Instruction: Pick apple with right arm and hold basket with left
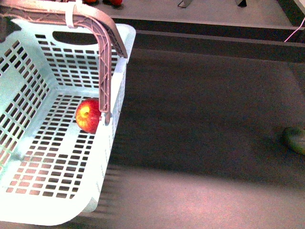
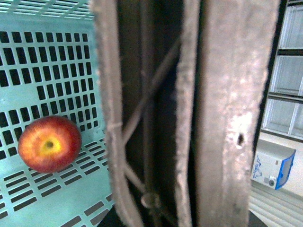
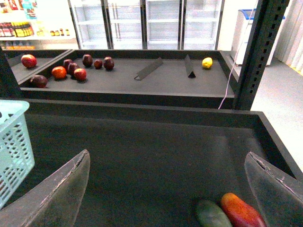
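Note:
The mint-turquoise basket (image 1: 28, 86) fills the left of the front view, its brown-grey ribbed handle (image 1: 107, 62) raised. The red apple (image 1: 88, 115) with a yellow patch lies on the basket's slotted floor by the right wall. In the left wrist view the handle (image 2: 213, 113) fills the middle, very close, with the apple (image 2: 49, 143) on the basket floor (image 2: 47, 71) beyond; my left gripper is shut on the basket handle, its fingers hidden. My right gripper (image 3: 165, 198) is open and empty above the dark shelf, away from the basket's corner (image 3: 14, 142).
A dull green lump (image 3: 210, 215) and a red-orange oblong fruit (image 3: 241, 210) lie on the shelf between my right fingers; the lump also shows in the front view (image 1: 295, 139). Small dark red fruits (image 3: 71, 68) and a yellow fruit (image 3: 207, 62) sit on the rear shelf. A black post (image 3: 260, 52) stands at the right.

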`<state>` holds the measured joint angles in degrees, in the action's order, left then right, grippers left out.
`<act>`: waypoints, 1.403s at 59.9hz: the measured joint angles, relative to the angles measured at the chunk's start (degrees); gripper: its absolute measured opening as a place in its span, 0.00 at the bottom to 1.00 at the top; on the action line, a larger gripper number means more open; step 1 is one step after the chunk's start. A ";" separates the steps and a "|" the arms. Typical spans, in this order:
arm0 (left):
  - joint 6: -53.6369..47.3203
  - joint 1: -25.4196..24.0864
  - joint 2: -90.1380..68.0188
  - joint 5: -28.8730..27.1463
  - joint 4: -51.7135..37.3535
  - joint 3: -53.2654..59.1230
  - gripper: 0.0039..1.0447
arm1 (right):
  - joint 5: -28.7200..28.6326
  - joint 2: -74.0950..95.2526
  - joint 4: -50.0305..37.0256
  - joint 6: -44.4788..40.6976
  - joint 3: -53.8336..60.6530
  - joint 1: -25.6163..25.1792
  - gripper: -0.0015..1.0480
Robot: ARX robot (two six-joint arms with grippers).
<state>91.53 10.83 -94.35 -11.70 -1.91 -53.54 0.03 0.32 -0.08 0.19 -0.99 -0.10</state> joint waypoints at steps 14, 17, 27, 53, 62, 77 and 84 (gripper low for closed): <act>0.44 -1.86 -3.52 1.27 -3.21 2.32 0.14 | 0.00 0.00 0.00 0.00 0.00 0.00 0.92; 0.39 -2.01 -4.28 1.79 -4.09 2.82 0.14 | 0.00 0.00 0.00 -0.02 0.00 0.00 0.92; 0.28 -2.01 -5.31 3.43 -5.09 4.13 0.14 | -0.02 0.00 0.00 0.00 0.00 0.00 0.92; -0.20 -1.20 -1.57 5.60 -4.76 7.61 0.64 | 0.00 0.00 0.00 0.00 0.00 0.00 0.92; -0.37 0.70 3.58 5.35 -0.87 7.61 0.94 | -0.02 0.00 0.00 -0.02 0.00 0.00 0.92; 0.24 4.44 17.51 0.31 7.48 9.60 0.94 | 0.00 0.00 0.00 -0.02 0.00 0.00 0.92; 0.52 5.29 20.24 -0.28 8.04 9.60 0.94 | 0.00 0.00 0.00 0.00 0.00 0.00 0.92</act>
<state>92.05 16.12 -74.11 -11.99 6.13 -43.94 0.03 0.32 -0.08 0.19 -0.99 -0.10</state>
